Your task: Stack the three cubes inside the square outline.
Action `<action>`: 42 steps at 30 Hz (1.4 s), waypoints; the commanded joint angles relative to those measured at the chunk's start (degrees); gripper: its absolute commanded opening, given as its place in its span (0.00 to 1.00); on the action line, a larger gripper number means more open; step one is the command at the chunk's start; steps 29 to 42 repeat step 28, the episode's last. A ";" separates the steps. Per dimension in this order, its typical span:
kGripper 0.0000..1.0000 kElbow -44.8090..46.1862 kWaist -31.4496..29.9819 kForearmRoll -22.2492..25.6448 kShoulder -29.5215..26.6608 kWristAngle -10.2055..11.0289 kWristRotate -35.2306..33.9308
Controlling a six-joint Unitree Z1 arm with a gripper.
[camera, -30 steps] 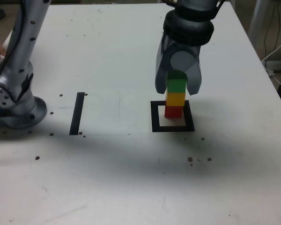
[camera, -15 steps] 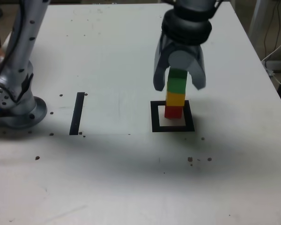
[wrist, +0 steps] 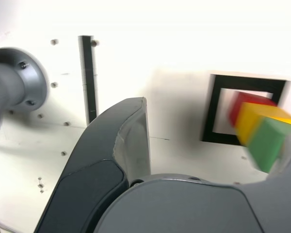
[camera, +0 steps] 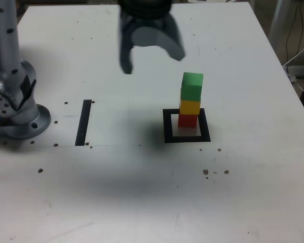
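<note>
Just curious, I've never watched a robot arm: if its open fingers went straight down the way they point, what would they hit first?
Probably bare table, between the black strip and the cube stack; depth is unclear.

You see the three cubes [camera: 191, 101] stacked one on another, the lowest resting inside the square outline [camera: 186, 126] on the counter [camera: 142, 192]. To the exterior view's left of the outline, well apart, lies a straight strip [camera: 84, 122]; farther left stands the arm's base [camera: 17, 119]. The pincer [camera: 151, 53] hangs above the counter, behind and to the left of the stack, clear of it.
</note>
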 commanded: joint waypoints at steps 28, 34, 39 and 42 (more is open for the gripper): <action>1.00 34.82 -2.08 -17.30 -10.85 -6.50 -1.06; 1.00 34.82 -2.08 -17.30 -10.85 -6.50 -1.06; 1.00 34.82 -2.08 -17.30 -10.85 -6.50 -1.06; 1.00 34.82 -2.08 -17.30 -10.85 -6.50 -1.06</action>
